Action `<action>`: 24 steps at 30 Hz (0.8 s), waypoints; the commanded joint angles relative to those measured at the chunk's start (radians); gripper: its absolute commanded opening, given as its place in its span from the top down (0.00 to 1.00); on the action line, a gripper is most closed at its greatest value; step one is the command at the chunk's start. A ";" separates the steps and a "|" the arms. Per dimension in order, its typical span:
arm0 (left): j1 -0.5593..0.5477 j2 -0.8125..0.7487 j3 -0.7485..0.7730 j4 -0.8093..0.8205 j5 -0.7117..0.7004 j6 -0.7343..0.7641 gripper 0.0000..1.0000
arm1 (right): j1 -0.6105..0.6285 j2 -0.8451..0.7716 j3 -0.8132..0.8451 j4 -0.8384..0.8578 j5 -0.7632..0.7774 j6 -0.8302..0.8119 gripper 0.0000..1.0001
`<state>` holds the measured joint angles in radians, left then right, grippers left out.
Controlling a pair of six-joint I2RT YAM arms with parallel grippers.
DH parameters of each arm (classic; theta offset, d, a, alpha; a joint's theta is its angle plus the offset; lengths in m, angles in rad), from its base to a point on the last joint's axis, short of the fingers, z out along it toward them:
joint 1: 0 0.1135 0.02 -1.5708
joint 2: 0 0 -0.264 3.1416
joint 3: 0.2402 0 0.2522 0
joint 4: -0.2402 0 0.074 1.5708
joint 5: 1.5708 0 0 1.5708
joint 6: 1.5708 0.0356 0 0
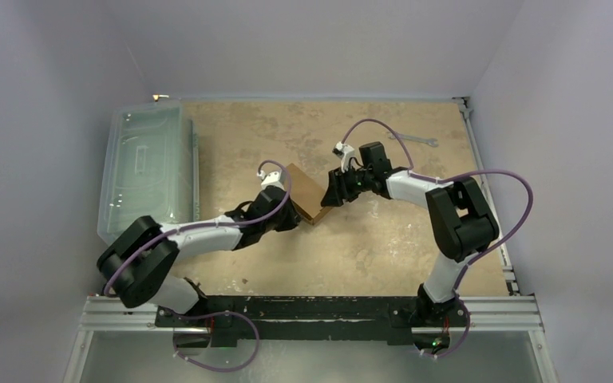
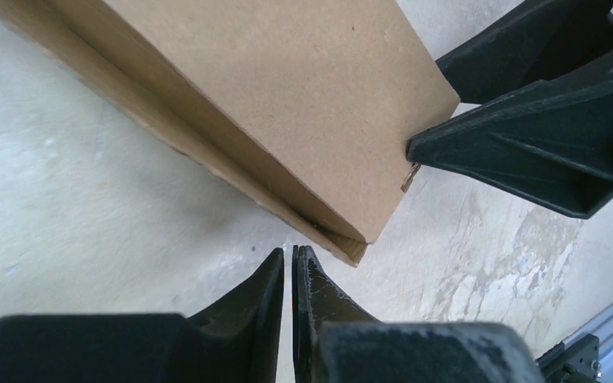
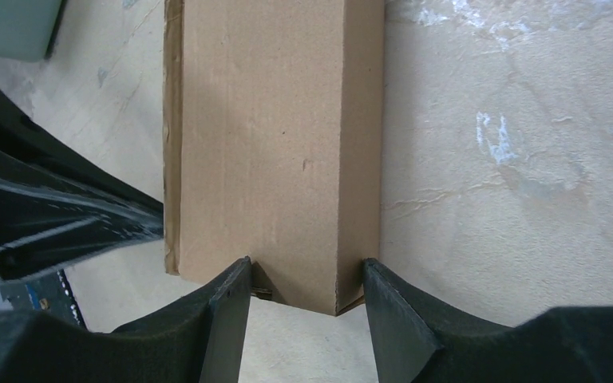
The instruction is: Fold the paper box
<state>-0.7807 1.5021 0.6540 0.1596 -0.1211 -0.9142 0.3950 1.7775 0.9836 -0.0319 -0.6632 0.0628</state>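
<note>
Left fingers (image 2: 263, 299) nearly pressed together, empty; right fingers (image 3: 223, 315) clamp the paper box (image 3: 279, 144) end.

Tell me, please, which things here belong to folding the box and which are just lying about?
For the job:
- box, already box-shaped
- right gripper, clamped on the box's end
- left gripper, shut, empty, at the box's corner

Lying about:
- bin, clear plastic, far left
- wrench, at the back right
</note>
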 commanded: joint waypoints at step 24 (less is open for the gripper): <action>0.294 0.226 0.252 -0.233 -0.136 0.101 0.98 | 0.019 0.040 0.019 -0.068 0.024 -0.043 0.45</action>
<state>-0.5007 1.6524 0.8162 -0.0677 -0.3050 -0.8444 0.4011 1.7824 0.9874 -0.0383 -0.6674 0.0586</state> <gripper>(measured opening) 0.038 0.554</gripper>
